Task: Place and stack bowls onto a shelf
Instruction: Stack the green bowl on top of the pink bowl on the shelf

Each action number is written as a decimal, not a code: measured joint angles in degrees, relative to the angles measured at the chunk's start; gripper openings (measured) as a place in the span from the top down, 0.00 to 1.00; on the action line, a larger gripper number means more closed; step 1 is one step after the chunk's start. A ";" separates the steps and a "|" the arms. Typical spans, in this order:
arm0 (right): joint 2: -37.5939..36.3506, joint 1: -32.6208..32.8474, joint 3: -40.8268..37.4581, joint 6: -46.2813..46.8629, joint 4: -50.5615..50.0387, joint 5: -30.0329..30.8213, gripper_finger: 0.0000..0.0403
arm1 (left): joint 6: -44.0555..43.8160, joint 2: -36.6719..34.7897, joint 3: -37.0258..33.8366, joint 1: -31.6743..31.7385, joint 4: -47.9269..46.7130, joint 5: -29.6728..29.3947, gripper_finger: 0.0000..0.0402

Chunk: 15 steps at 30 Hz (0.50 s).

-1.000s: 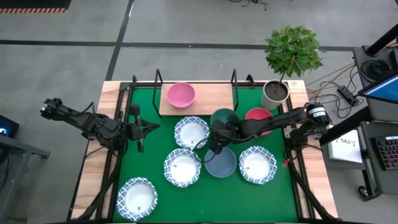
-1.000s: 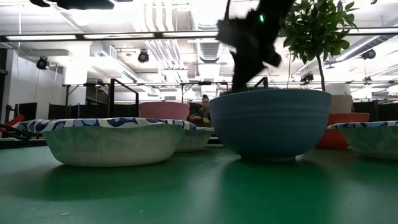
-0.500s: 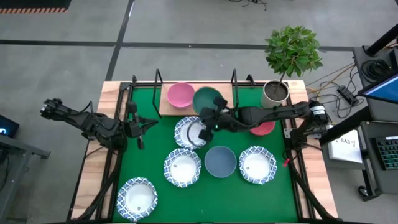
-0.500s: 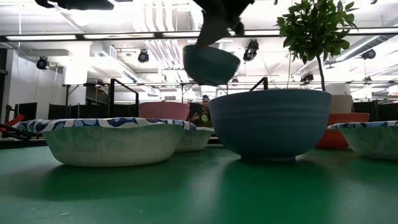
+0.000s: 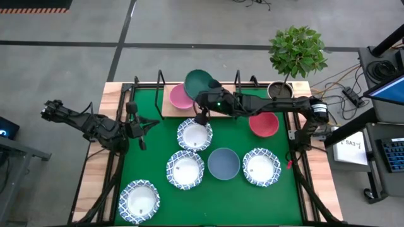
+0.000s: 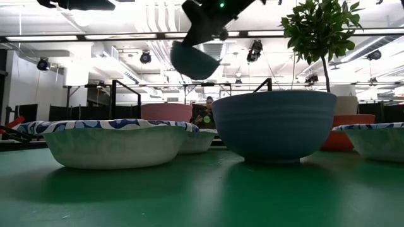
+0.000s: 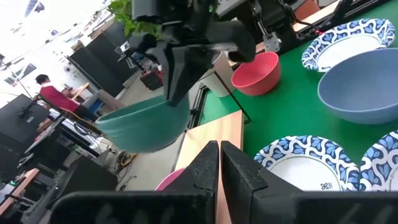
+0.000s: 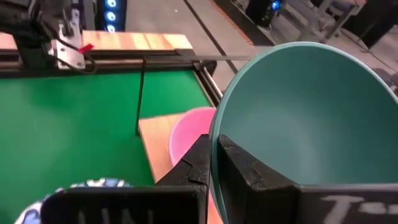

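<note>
Dark green and round, the plain bowl (image 5: 199,83) hangs in the air over the flat light-wood shelf (image 5: 222,101), pinched by its rim between the closed fingers of the right gripper (image 5: 206,101); the right wrist view shows the two dark fingers clamped on the rim, with the bowl's hollow filling the right half of that picture. In the low view the same bowl (image 6: 192,60) hangs tilted, well above the table. Just beside it from above, the pink round bowl (image 5: 180,96) sits on the shelf's left part, between the thin black wire uprights (image 5: 160,81).

On the large green mat (image 5: 158,148) lie the other bowls: a red bowl (image 5: 264,124) to the right near the shelf, a grey-blue bowl (image 5: 223,163) in the middle, and four white bowls with blue patterned rims, one just under the right arm (image 5: 194,135), one left of the grey-blue bowl (image 5: 185,169), one right of it (image 5: 261,166), and one at the near left corner (image 5: 139,201).

Off to the left the left gripper (image 5: 135,124) waits over the mat's edge, its fingers pressed together on nothing. A small leafy plant in a white pot (image 5: 279,93) stands at the table's far right corner.
</note>
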 joint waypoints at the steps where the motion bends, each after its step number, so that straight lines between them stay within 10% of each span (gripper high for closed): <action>1: 0.70 -0.22 0.00 -0.48 0.99 -0.43 0.97 | 0.01 0.00 0.00 0.00 0.00 0.00 1.00; 15: 14.36 -1.68 4.45 -5.76 10.37 -1.34 0.97 | -0.07 -0.22 0.00 0.00 -0.57 -0.02 1.00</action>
